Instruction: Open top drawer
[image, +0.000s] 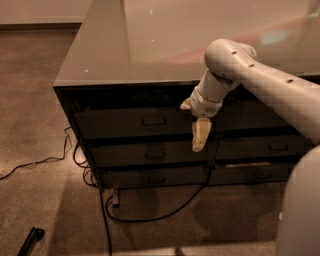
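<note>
The top drawer (130, 121) is the uppermost dark front in the left column of the cabinet, with a small rectangular pull (154, 121) at its centre. Its front sits flush with the fronts below, so it looks closed. My gripper (200, 135) hangs downward in front of the cabinet, just right of the pull and a little lower, over the gap between the top and middle drawer fronts. It holds nothing that I can see.
Two more dark drawers (150, 154) lie below, and another column of drawers (272, 147) stands to the right. The cabinet has a glossy grey top (150, 45). Black cables (150, 212) trail on the floor below. A dark object (31, 240) lies at the lower left.
</note>
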